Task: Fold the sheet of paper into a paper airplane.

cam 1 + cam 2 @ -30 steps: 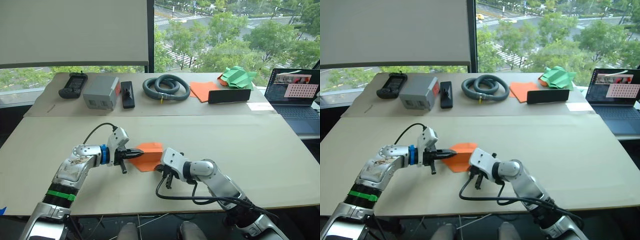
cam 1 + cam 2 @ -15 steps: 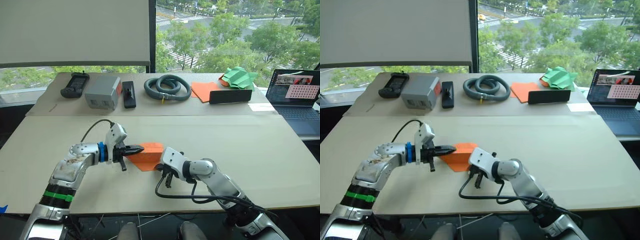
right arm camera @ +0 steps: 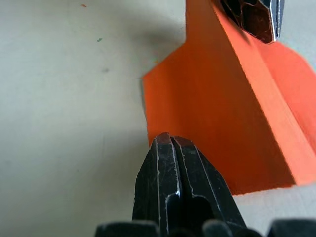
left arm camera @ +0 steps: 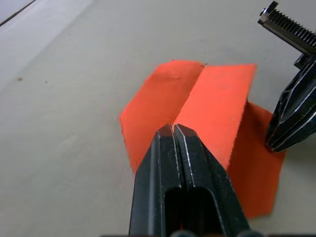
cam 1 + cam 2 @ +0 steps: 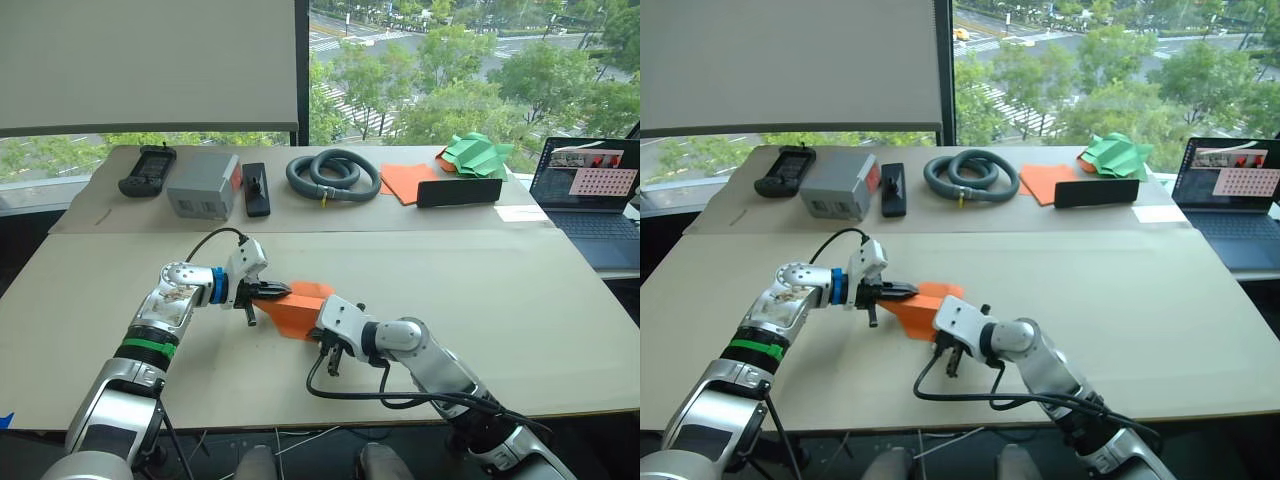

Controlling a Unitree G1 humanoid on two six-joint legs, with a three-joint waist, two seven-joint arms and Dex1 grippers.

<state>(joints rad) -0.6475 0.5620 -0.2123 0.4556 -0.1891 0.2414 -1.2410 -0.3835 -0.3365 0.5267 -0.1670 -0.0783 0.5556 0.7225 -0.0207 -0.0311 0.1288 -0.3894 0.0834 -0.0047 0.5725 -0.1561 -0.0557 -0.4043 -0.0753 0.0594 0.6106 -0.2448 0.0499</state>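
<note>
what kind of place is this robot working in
Probably an upper-floor office or robotics lab. Large windows look down on trees and a street, an open dark laptop sits at the table's far right, and a black handheld controller and a grey metal box lie on the beige back table.

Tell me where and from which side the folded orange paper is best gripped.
Probably the raised centre fold of the sheet of paper, approached low along the table from the robot's left, as the left gripper does. That ridge stands proud; the flaps beside it slope steeply.
</note>
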